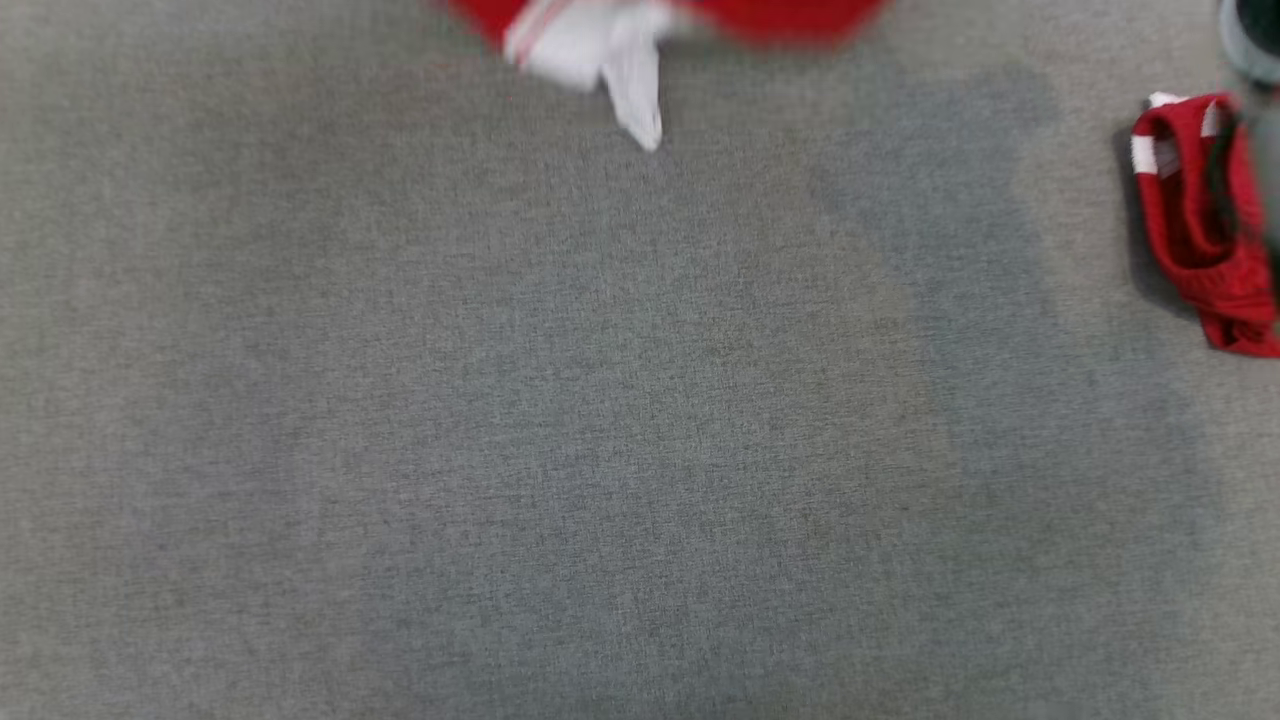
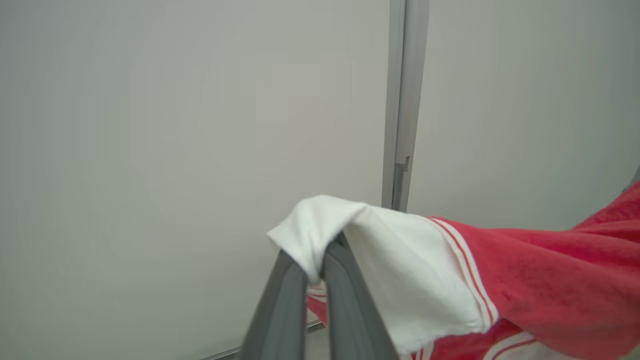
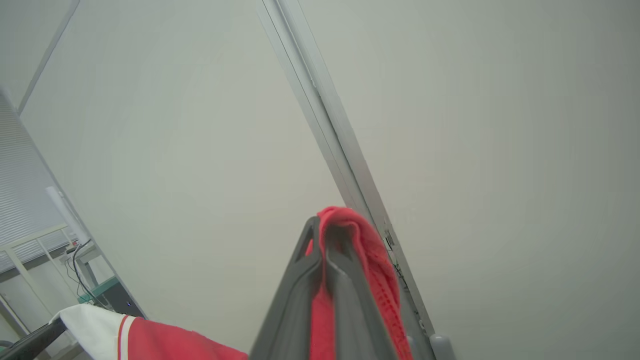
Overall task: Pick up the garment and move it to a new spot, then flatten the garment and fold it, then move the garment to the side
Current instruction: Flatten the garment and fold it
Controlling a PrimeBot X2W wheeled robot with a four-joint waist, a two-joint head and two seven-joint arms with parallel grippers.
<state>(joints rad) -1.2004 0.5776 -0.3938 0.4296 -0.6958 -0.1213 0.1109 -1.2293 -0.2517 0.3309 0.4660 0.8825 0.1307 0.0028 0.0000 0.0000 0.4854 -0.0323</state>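
- Head view: a red-and-white cloth garment (image 1: 620, 45) shows at the middle of the top edge. It is blurred, and a white tip hangs down over a grey woven-fabric surface (image 1: 600, 450).
- Head view: a second red garment with white stripes (image 1: 1195, 220) lies bunched on that surface at the right edge, well apart from the first. A dark round thing (image 1: 1255, 35) sits in the top right corner, too blurred to identify.
- Left wrist view: the left gripper (image 2: 315, 262) has its 2 long dark fingers pressed together, pinching the white part of the red-and-white garment. The cloth folds over the fingertips.
- Left wrist view: from that pinch the cloth runs to the right, first white, then thin red and white stripes, then red up to the right edge. Behind it stands a pale plain wall (image 2: 150, 125) with a vertical grey metal strip (image 2: 405, 100).
- Right wrist view: the right gripper (image 3: 322, 235) has its 2 fingers closed against each other on a fold of the red cloth. The fold drapes over the tips and down the right-hand finger.
- Right wrist view: at the lower left, the white-and-red end of the same garment hangs from a dark finger (image 3: 27, 344) of the left gripper. A slatted window blind (image 3: 25, 200) stands at the left edge.
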